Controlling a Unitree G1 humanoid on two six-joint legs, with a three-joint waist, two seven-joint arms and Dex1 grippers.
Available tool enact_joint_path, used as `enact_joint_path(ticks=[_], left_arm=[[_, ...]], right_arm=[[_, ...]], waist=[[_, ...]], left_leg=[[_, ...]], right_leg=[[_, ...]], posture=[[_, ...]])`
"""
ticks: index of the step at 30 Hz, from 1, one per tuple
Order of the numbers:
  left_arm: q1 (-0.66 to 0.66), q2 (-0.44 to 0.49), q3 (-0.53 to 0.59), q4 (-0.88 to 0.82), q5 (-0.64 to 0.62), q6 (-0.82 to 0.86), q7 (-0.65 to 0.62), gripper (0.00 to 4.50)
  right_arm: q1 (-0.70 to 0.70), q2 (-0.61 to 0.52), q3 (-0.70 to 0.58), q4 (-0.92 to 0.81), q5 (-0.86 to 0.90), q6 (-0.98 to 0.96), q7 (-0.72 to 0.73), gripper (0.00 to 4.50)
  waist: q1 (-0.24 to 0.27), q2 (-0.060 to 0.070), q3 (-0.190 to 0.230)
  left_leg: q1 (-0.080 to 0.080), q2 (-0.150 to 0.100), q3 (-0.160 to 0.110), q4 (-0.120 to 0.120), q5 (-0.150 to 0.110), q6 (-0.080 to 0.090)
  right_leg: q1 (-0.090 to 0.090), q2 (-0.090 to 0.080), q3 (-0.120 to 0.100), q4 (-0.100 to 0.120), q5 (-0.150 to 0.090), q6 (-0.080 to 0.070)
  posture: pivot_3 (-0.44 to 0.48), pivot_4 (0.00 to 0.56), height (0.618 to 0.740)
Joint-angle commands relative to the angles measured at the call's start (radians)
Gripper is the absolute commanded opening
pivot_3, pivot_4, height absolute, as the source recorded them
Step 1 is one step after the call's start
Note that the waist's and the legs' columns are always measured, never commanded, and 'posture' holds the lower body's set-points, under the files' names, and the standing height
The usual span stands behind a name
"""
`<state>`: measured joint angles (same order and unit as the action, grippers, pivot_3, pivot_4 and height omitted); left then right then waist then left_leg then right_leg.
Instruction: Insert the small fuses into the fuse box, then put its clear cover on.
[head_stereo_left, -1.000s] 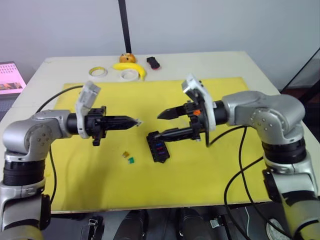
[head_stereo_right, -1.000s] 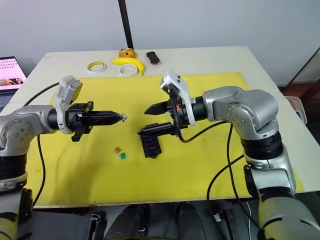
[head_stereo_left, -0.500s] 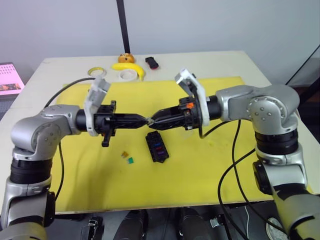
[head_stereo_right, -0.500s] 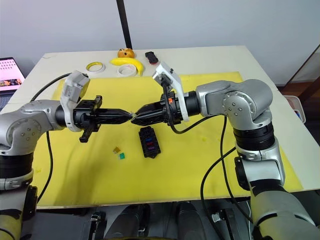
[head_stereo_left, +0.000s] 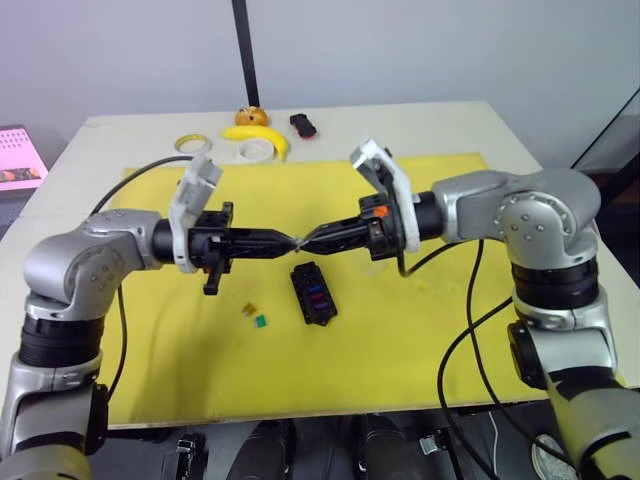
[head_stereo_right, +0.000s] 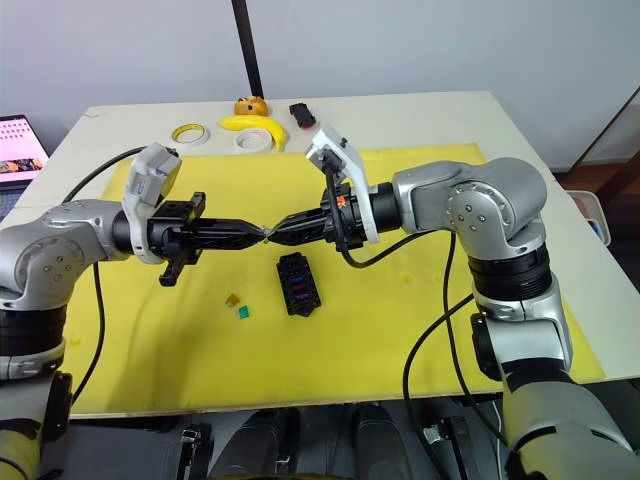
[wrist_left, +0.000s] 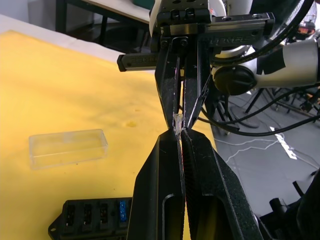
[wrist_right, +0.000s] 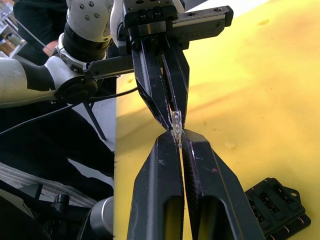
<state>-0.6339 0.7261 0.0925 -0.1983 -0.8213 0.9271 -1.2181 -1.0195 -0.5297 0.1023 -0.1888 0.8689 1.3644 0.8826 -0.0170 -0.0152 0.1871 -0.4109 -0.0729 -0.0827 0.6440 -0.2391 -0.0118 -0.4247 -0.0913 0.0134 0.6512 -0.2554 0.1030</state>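
Head views show my two pincers meeting tip to tip above the yellow mat (head_stereo_left: 420, 330). My left pincer (head_stereo_left: 291, 241) is pressed together on a tiny pale fuse (wrist_left: 177, 121), and my right pincer (head_stereo_left: 305, 243) is closed on the same fuse. Just below the tips lies the fuse box (head_stereo_left: 313, 294), some slots filled. Two loose fuses (head_stereo_left: 257, 316) lie to its left. Left wrist view shows the cover (wrist_left: 68, 147) near the box.
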Motion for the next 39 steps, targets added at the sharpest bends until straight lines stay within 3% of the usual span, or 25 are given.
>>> enact_joint_path(ticks=[1, 3, 6, 10, 13, 20, 39], left_arm=[[-0.011, 0.019, 0.002, -0.004, -0.001, -0.013, 0.007, 0.00], [-0.011, 0.032, -0.010, -0.002, 0.020, -0.023, 0.006, 0.00], [-0.001, 0.080, -0.058, -0.003, 0.104, -0.068, 0.012, 1.05], [0.084, 0.171, -0.129, -0.032, 0.281, -0.247, 0.001, 3.05], [0.141, 0.176, -0.139, -0.057, 0.324, -0.303, 0.019, 4.48], [0.239, 0.145, -0.180, -0.084, 0.435, -0.417, 0.088, 4.48], [0.281, 0.097, -0.199, -0.128, 0.466, -0.421, 0.149, 4.48]], right_arm=[[-0.037, 0.003, -0.002, -0.025, 0.021, -0.010, 0.016, 0.06], [-0.041, -0.004, 0.007, -0.027, 0.011, -0.019, 0.019, 0.06], [-0.054, -0.044, 0.066, -0.047, -0.045, -0.082, 0.050, 0.00], [-0.076, -0.149, 0.275, -0.073, -0.257, -0.309, 0.155, 0.00], [-0.103, -0.168, 0.404, -0.010, -0.411, -0.480, 0.228, 0.00], [-0.138, -0.123, 0.561, 0.147, -0.649, -0.718, 0.347, 0.00], [-0.127, -0.021, 0.564, 0.265, -0.834, -0.846, 0.482, 0.00]], waist=[[0.000, 0.000, 0.000], [0.000, 0.000, 0.000], [-0.001, 0.000, 0.000], [-0.004, 0.000, 0.000], [-0.003, 0.000, 0.000], [0.000, 0.000, 0.000], [0.000, 0.000, 0.000]], left_leg=[[0.000, 0.000, 0.000, 0.000, 0.000, 0.000], [0.000, 0.000, 0.000, 0.000, 0.000, 0.000], [0.000, 0.000, 0.000, 0.000, 0.000, 0.000], [0.000, 0.000, 0.002, -0.001, 0.000, 0.000], [0.000, 0.000, 0.002, -0.001, 0.000, 0.000], [0.000, 0.000, 0.002, -0.001, 0.000, 0.000], [0.000, 0.000, 0.001, -0.001, 0.000, 0.000]], right_leg=[[0.000, 0.000, 0.000, 0.000, 0.000, 0.000], [0.000, 0.000, 0.000, 0.000, 0.000, 0.000], [0.000, 0.000, 0.000, 0.000, 0.000, 0.000], [-0.002, 0.002, 0.001, 0.000, 0.000, 0.000], [-0.002, 0.002, 0.001, 0.000, 0.000, 0.000], [-0.002, 0.002, 0.001, 0.000, 0.000, 0.000], [-0.002, 0.003, 0.001, 0.000, 0.000, 0.000]], posture=[[0.000, 0.150, 0.740], [0.000, 0.150, 0.740], [0.000, 0.150, 0.740], [0.000, 0.150, 0.740], [0.000, 0.150, 0.740], [0.000, 0.150, 0.740], [0.000, 0.150, 0.740]])
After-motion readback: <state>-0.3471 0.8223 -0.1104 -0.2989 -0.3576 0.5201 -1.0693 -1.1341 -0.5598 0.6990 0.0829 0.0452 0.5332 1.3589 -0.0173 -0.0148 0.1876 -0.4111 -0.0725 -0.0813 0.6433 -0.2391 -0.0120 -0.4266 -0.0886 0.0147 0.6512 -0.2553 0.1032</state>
